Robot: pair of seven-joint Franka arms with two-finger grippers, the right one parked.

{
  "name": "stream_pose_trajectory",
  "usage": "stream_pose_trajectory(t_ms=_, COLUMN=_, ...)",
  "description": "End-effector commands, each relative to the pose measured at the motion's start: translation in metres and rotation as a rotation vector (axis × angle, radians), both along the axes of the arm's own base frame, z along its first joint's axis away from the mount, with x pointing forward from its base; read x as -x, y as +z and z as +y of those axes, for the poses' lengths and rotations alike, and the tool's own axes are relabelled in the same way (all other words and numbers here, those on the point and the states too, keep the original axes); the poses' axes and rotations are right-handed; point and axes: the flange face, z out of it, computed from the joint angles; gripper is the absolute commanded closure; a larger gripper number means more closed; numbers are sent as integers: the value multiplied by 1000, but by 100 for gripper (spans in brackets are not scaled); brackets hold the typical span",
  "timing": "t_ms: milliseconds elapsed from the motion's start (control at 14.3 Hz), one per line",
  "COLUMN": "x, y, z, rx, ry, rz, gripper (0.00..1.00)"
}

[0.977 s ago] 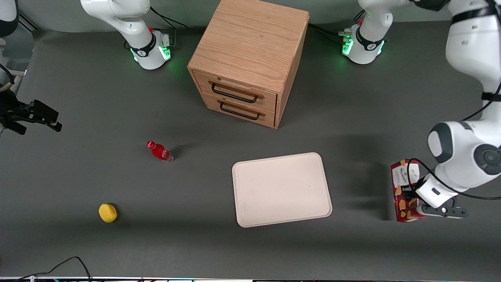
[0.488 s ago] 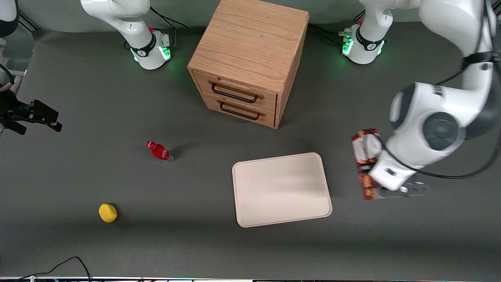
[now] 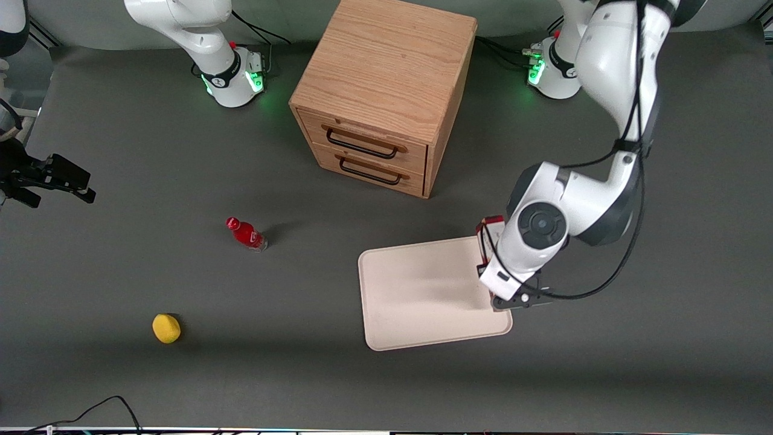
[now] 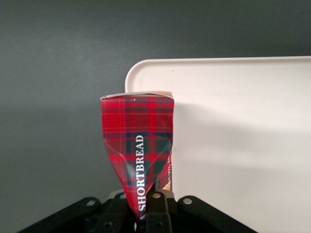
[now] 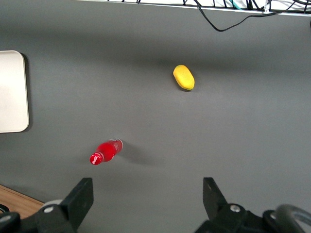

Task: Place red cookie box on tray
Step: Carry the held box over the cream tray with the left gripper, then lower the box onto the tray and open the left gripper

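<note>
The red cookie box, dark-red plaid with the word SHORTBREAD, is held in my left gripper, whose fingers are shut on its lower end. In the front view only the box's upper end shows beside the arm; the gripper hangs over the tray's edge toward the working arm's end. The cream-white tray lies flat on the dark table, nearer the front camera than the cabinet. In the left wrist view the box is over the tray's corner, above the surface. The tray's edge also shows in the right wrist view.
A wooden two-drawer cabinet stands farther from the front camera than the tray. A small red bottle and a yellow object lie toward the parked arm's end of the table. A black cable lies at the table's near edge.
My left gripper lifted the box off the table at the working arm's end and carried it sideways to the tray's edge. The tray, bottle and yellow object have not moved.
</note>
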Motion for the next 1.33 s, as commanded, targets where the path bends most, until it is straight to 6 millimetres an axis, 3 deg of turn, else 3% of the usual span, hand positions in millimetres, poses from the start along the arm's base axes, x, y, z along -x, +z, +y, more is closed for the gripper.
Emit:
stream_pose_trajectory(t_ms=0, x=-12, y=-14, z=-6, rx=-3, ry=7, rz=-44, gripper=100)
stream_pose_trajectory(t_ms=140, x=-14, y=-31, z=-7, rx=4, ry=3, rz=-51, gripper=100)
stream_pose_trajectory(t_ms=488, x=-13, y=-48, z=-5, rx=-28, ry=-19, rz=-50, gripper=100)
stream_pose_trajectory(t_ms=558, x=-15, y=-47, z=-3, rx=-29, ry=-25, rz=-51, gripper=78)
stream_pose_trajectory(t_ms=628, x=-15, y=-48, z=-2, rx=-31, ry=-27, rz=-50, gripper=26)
stream_pose_trajectory(t_ms=698, x=-15, y=-46, z=-3, rx=-30, ry=-26, rz=-53, gripper=0)
stream_pose_trajectory(t_ms=837, x=-18, y=-33, z=6, rx=-32, ry=-15, rz=-55, gripper=0)
stream_pose_trajectory(t_ms=907, x=-20, y=-11, z=13, rx=-33, ry=-2, rz=-67, gripper=0)
stream_pose_trajectory(t_ms=1047, x=-16, y=56, z=41, rx=-72, ry=10, rz=-32, gripper=0)
stream_pose_trajectory(t_ms=1256, x=-3, y=157, z=99, rx=-77, ry=-45, rz=-12, gripper=0)
